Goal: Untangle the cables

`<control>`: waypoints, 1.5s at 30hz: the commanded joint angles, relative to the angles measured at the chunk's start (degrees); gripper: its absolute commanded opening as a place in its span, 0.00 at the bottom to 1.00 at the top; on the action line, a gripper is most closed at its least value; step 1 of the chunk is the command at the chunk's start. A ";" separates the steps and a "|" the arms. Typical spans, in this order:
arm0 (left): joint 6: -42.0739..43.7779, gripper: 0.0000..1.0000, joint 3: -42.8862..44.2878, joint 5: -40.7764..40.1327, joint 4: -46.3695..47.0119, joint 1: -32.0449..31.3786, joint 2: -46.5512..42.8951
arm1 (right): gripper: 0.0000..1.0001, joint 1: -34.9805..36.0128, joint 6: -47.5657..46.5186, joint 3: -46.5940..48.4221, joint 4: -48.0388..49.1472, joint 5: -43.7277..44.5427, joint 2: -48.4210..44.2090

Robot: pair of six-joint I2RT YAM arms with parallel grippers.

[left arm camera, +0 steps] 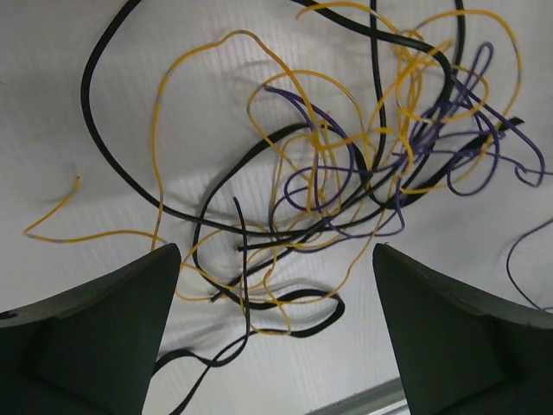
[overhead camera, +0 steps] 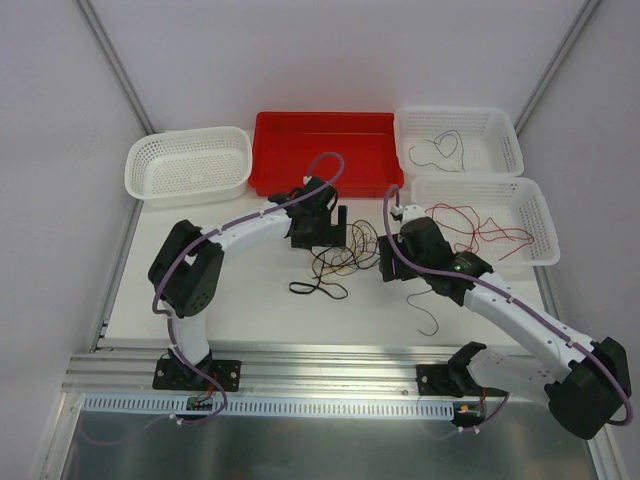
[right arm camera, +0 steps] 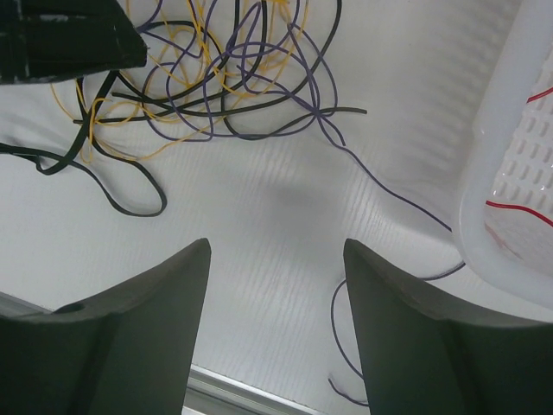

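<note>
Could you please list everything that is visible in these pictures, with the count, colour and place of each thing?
table: one, white, under everything.
oval basket: one, white, back left.
bin: one, red, back centre.
far basket: one, white, back right.
dark cable: one, inside the far basket.
near basket: one, white, right side.
red cables: count unclear, inside the near basket.
cable tangle: count unclear; black, yellow, purple; table centre.
stray cable: one, purple, running from the tangle towards the near basket.
left gripper: one, black, open, over the tangle.
right gripper: one, black, open, empty, beside the tangle.
</note>
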 commanded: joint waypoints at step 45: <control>-4.45 0.25 -14.01 -13.78 4.21 -0.05 0.61 | 0.01 -4.02 -7.83 8.93 17.31 -3.67 27.36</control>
